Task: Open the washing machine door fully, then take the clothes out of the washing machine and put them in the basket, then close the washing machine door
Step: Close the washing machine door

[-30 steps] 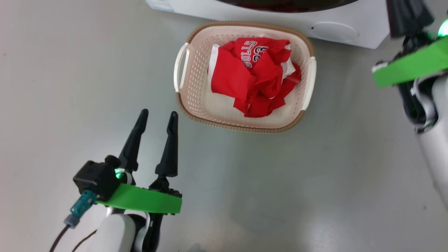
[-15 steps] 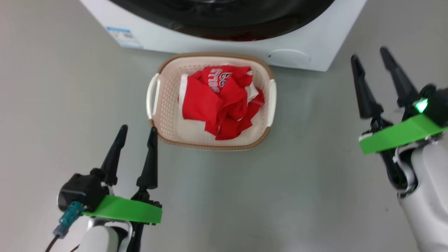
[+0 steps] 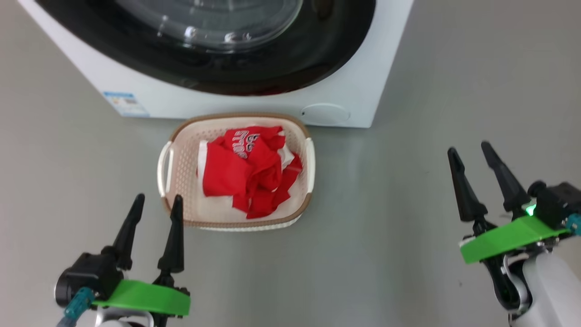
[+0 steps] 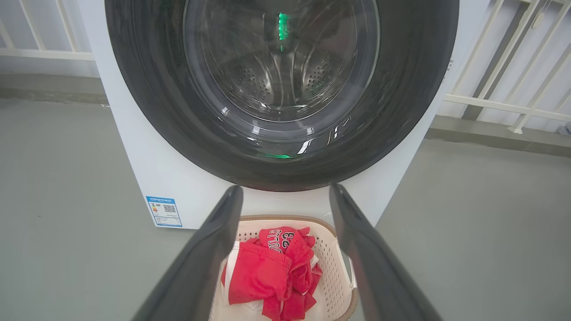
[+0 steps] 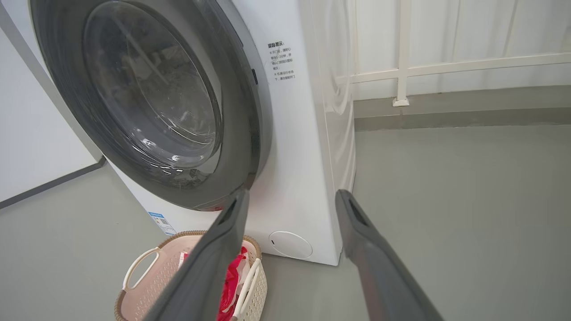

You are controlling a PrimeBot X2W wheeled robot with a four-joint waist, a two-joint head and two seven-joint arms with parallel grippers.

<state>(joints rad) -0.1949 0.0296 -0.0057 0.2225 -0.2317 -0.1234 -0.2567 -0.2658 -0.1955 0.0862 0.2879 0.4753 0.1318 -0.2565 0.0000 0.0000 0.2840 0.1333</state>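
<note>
Left gripper (image 3: 158, 197) low, fingers (image 3: 129, 227) spread, right gripper (image 3: 468, 147) likewise (both empty), pointing forward

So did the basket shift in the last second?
No. The basket keeps its spot before the washing machine, round flap by its right corner; the head view shifted, not the basket.

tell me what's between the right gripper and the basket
Only bare grey floor. The head view shows the right gripper, open, off to the right of the basket, with nothing lying between them.
</note>
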